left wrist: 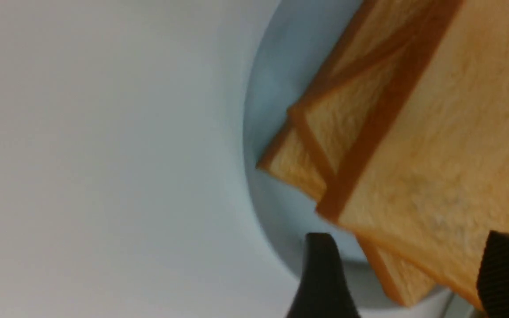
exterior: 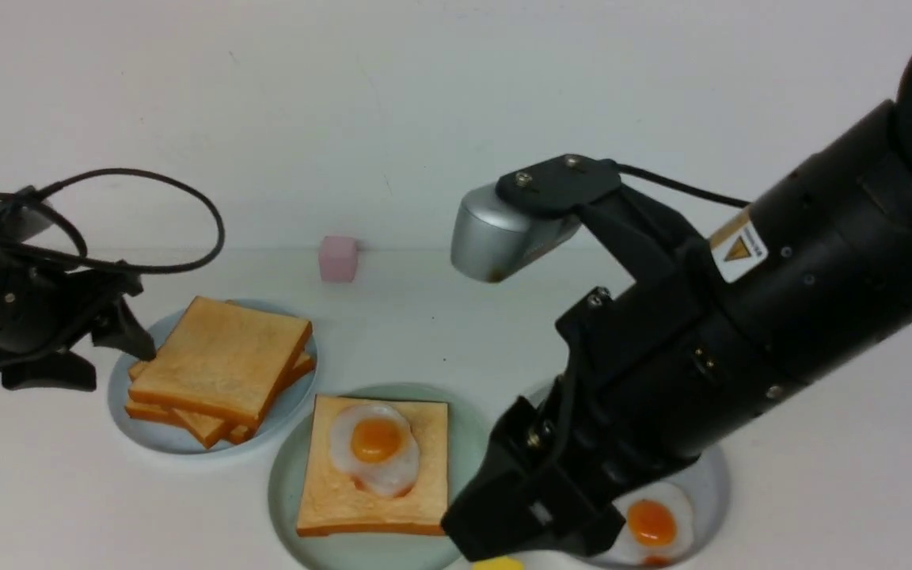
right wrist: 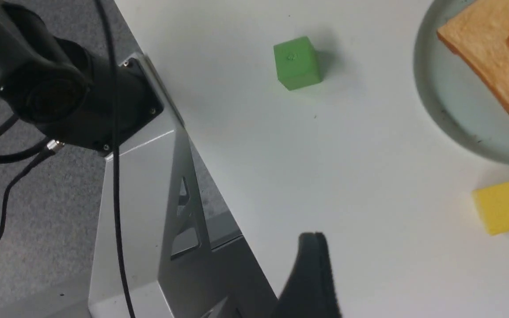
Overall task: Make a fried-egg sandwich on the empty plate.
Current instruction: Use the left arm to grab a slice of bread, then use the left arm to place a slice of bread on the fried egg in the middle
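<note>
The empty plate (exterior: 282, 491), mint-green, now carries one toast slice (exterior: 381, 475) with a fried egg (exterior: 375, 445) lying uncovered on top. To its left, a skewed pile of toast (exterior: 218, 364) sits on a pale blue-grey plate (exterior: 119, 396). My left gripper (exterior: 100, 356) is at that pile's left edge. In the left wrist view it (left wrist: 411, 247) is open, its fingers straddling a corner of the top slice (left wrist: 435, 154). My right gripper (right wrist: 420, 247) is open over bare table beside a yellow cube (right wrist: 504, 205), holding nothing.
The right arm (exterior: 741, 340) partly hides a second blue-grey plate (exterior: 713, 483) holding a bare fried egg (exterior: 654, 522). A pink cube (exterior: 337, 258) stands at the back. A green cube (right wrist: 297, 62) lies near the table's edge, next to the arm's base (right wrist: 139, 198).
</note>
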Controlling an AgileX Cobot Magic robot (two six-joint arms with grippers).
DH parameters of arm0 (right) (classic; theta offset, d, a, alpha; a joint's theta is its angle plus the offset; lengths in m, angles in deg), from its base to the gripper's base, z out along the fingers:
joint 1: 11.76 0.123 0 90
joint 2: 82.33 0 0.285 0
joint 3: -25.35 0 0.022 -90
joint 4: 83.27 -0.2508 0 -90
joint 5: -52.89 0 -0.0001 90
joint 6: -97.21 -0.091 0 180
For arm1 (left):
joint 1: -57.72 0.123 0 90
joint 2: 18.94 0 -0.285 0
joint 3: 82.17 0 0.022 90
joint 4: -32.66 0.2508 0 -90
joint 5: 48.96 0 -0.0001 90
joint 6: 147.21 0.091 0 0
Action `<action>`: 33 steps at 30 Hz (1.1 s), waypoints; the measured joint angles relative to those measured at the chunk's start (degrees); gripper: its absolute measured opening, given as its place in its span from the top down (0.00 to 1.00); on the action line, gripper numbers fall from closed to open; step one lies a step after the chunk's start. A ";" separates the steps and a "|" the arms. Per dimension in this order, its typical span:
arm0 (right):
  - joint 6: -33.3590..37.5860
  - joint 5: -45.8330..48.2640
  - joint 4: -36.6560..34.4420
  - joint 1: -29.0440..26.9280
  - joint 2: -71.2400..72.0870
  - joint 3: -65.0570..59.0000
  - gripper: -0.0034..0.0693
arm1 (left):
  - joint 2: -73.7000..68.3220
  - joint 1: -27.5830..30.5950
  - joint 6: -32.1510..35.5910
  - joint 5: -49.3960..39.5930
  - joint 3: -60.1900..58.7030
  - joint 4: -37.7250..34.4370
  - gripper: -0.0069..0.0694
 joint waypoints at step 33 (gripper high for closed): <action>0.00 3.15 0.75 0.00 0.00 0.00 0.31 | 27.70 -6.46 20.43 11.50 -35.96 -45.20 0.84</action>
